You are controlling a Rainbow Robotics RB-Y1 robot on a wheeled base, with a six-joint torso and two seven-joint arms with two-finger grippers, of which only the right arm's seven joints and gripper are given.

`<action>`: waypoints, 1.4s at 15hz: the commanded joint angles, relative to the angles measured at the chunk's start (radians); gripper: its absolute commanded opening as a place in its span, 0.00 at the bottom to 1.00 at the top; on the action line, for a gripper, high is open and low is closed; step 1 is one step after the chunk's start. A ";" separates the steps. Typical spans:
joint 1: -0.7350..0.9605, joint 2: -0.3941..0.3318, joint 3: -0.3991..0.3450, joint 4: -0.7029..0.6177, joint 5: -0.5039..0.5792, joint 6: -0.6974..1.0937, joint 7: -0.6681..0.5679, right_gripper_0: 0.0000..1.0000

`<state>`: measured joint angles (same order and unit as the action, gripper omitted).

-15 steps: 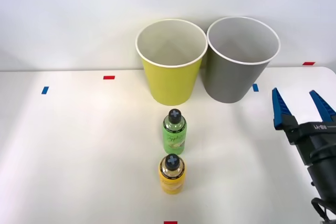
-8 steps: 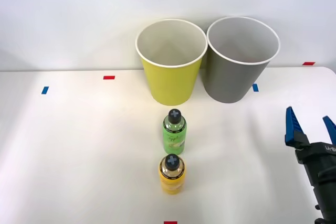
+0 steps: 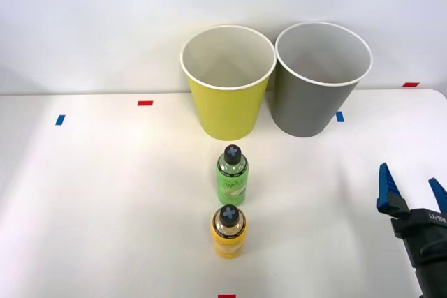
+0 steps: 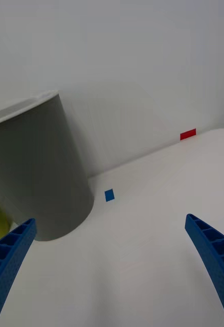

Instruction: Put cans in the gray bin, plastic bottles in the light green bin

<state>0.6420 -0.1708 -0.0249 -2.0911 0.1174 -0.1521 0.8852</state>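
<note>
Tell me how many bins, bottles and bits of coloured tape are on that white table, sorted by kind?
Bins: 2, the light green bin and the gray bin.
Plastic bottles: 2, green bottle and yellow-orange bottle.
Red tape marks: 3.
Blue tape marks: 2.
Total: 9.

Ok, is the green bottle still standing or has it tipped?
Upright. The green bottle stands on the table, black cap up, in front of the light green bin.
</note>
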 commanded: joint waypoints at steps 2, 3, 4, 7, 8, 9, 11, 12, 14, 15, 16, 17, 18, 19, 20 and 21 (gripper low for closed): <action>0.002 0.013 0.008 0.000 0.022 0.034 0.018 1.00; 0.004 0.019 0.006 0.000 0.045 0.034 0.021 1.00; 0.004 0.022 0.008 0.000 0.096 0.034 0.014 1.00; 0.018 0.048 0.008 0.000 0.220 0.020 -0.003 1.00; 0.027 0.053 0.010 0.000 0.245 0.012 -0.011 1.00; 0.038 0.053 0.011 0.017 0.249 -0.020 -0.019 1.00; 0.031 0.054 -0.001 0.101 0.254 -0.147 -0.035 1.00; 0.031 0.054 -0.004 0.124 0.254 -0.187 -0.037 1.00; 0.045 0.056 -0.004 0.167 0.260 -0.265 -0.034 1.00; 0.058 0.067 -0.009 0.187 0.278 -0.314 -0.029 1.00; 0.071 0.085 -0.026 0.201 0.307 -0.353 -0.029 1.00; 0.091 0.111 -0.047 0.209 0.343 -0.396 -0.025 1.00; 0.116 0.126 -0.060 0.210 0.375 -0.426 -0.022 1.00; 0.136 0.134 -0.063 0.209 0.395 -0.448 -0.017 1.00; 0.153 0.134 -0.061 0.210 0.406 -0.466 -0.008 1.00; 0.173 0.136 -0.056 0.209 0.407 -0.488 0.006 1.00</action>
<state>0.7965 -0.0373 -0.0847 -1.8815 0.5198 -0.6203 0.8785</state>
